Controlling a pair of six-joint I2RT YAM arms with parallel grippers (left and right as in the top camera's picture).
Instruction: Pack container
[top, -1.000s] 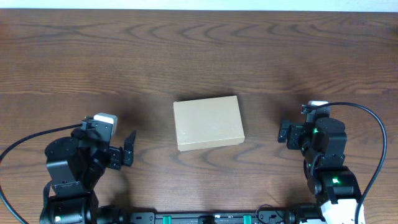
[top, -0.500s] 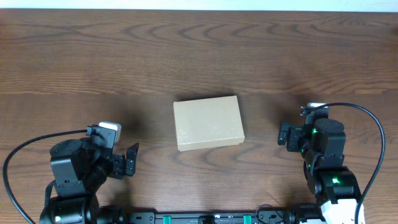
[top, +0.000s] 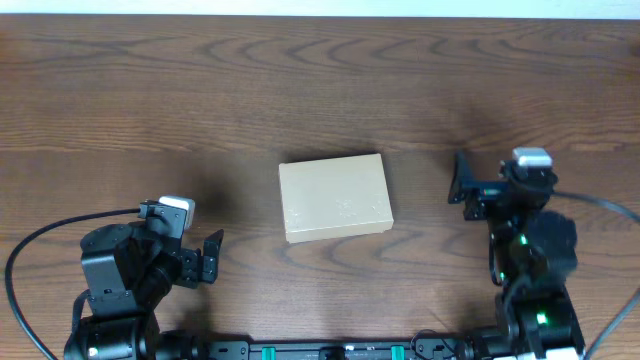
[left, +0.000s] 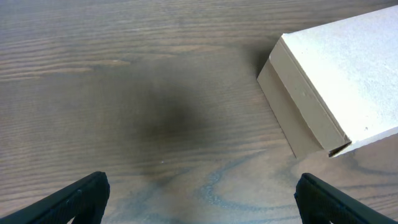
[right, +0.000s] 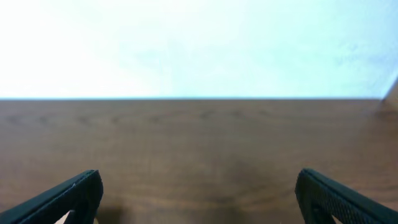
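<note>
A dark wooden table (top: 320, 80) fills the overhead view, bare wood on every side of the container. The two black arms sit at its near edge, the left arm (top: 115, 290) low at the left corner and the right arm (top: 535, 270) at the right, reaching a little further up the table. The container (top: 335, 197), a plain tan cardboard box, lies flat near the middle of the table between the arms and apart from both, its lid down; the left wrist camera shows a slight gap under the lid at one corner, so it may not be fully tucked in. The left gripper (left: 200, 186) hangs well above the wood, its jaws spread wide with nothing between them, and the box lies ahead and to its right, not touching. The right gripper (right: 198, 180) also stands wide apart and empty, looking across bare table to a pale wall (right: 199, 43), the box outside its view.
</note>
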